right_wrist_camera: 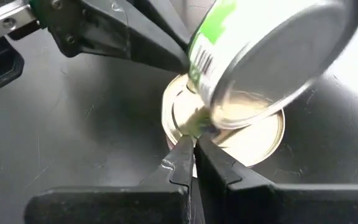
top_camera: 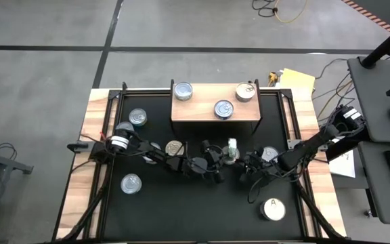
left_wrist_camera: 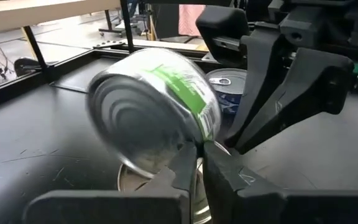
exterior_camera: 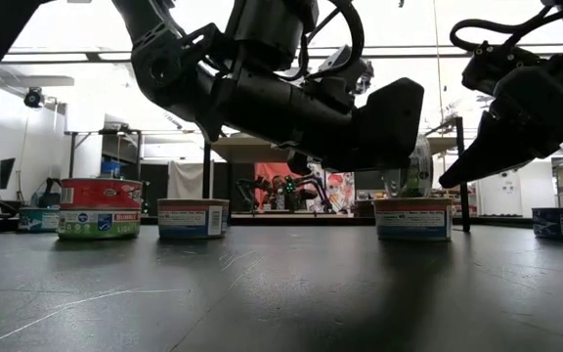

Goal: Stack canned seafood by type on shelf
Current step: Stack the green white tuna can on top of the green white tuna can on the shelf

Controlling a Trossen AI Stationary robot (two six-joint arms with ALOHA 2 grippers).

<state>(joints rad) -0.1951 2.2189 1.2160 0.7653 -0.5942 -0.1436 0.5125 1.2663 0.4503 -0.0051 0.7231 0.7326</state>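
Observation:
A green-labelled can (left_wrist_camera: 151,109) stands tilted on its lower rim on top of a flat-lying can (right_wrist_camera: 257,140) at mid-table (top_camera: 232,148). My left gripper (left_wrist_camera: 197,163) comes at it from the table's left and my right gripper (right_wrist_camera: 193,149) from the right. Both are shut at the can's lower rim, facing each other. The wooden shelf (top_camera: 202,110) at the far middle carries three cans (top_camera: 183,91) (top_camera: 224,108) (top_camera: 246,92) standing flat. My left gripper pinches the tilted can's lower rim (left_wrist_camera: 188,149) between its two fingertips, reaching nearly level from the table's left. The can leans up and away above the fingers, and its low edge rests on the can beneath. My right gripper is shut beside the same lower rim (right_wrist_camera: 197,127) on the opposite side, slanting down from the table's right. The can tips over its fingers, one flat face toward this wrist camera.
Loose cans stand on the black tabletop: two at the left (top_camera: 138,118) (top_camera: 131,183), one by the left arm (top_camera: 175,147), one under the right arm (top_camera: 269,154), and a white-topped one marked "A" (top_camera: 273,209) near right. Free room lies at the near middle.

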